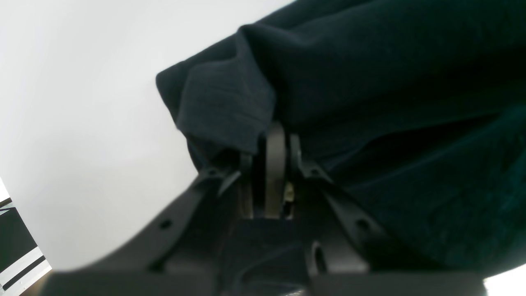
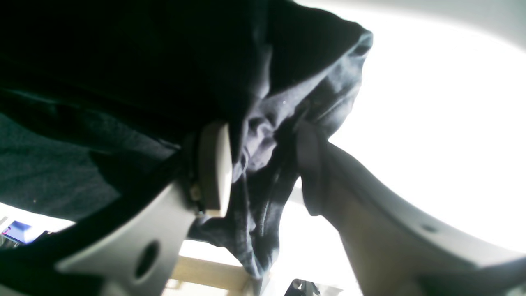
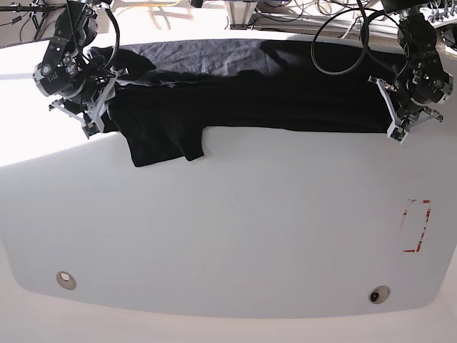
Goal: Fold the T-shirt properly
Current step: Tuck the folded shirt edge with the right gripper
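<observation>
One T-shirt (image 3: 243,86) is seen, black, matte and unprinted, spread as a long band across the far part of the white table (image 3: 235,229), with a sleeve (image 3: 168,146) hanging toward the near side at the base view's left. Creases run along its length.

Two grippers are counted. The left gripper (image 1: 274,144) is nearly shut, its jaws close together on a folded hem of the T-shirt (image 1: 370,82) at the band's end on the base view's right (image 3: 397,128). The right gripper (image 2: 263,160) stands about half open; bunched cloth of the T-shirt (image 2: 123,61) lies between its jaws and touches both, at the opposite end (image 3: 91,121). Whether that cloth is gripped cannot be told.

One red marking (image 3: 417,226) is seen on the table, well apart from the T-shirt.
</observation>
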{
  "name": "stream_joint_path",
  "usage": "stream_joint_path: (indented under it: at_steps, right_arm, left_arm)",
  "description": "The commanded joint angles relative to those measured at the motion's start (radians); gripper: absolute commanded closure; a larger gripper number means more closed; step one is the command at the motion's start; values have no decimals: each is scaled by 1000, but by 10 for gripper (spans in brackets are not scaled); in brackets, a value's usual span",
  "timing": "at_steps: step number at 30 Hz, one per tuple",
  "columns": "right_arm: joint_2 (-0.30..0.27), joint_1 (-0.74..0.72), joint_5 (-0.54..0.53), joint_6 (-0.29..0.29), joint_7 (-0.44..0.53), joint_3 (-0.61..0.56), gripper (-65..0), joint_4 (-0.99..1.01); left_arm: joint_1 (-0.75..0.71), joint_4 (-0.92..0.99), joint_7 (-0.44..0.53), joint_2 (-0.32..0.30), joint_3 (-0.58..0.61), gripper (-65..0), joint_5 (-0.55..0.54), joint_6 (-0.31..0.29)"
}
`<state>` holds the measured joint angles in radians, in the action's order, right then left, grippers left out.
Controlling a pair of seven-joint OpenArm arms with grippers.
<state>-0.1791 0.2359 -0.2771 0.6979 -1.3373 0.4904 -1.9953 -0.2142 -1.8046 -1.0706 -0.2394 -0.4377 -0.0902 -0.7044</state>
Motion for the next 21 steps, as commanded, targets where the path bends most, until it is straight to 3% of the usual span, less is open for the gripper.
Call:
stream_joint_path:
  at_steps: [1, 2, 3, 5, 8, 14, 21]
  right_arm:
    - [3, -10, 6, 0, 5, 8, -468, -22]
    - [5, -14, 6, 0, 6, 8, -487, -22]
    - [8, -31, 6, 0, 6, 8, -523, -23]
    - [10, -63, 6, 0, 8, 8, -549, -23]
    - [23, -122, 6, 0, 9, 3, -537, -14]
    - [80, -255, 14, 0, 9, 0, -533, 49]
    - [83, -364, 16, 0, 58, -2, -533, 244]
  left_arm:
    - [17, -21, -35, -22, -5, -185, 2, 6]
    - [19, -21, -41, -27, -5, -214, 2, 6]
    - [20, -22, -59, -36, -2, -300, -1, 6]
    - [28, -28, -70, -41, 17, -403, -3, 6]
    - [48, -51, -72, -45, 37, -490, 4, 6]
    - [66, -108, -72, -45, 38, -457, 2, 6]
    - [91, -151, -87, -42, 35, -453, -1, 6]
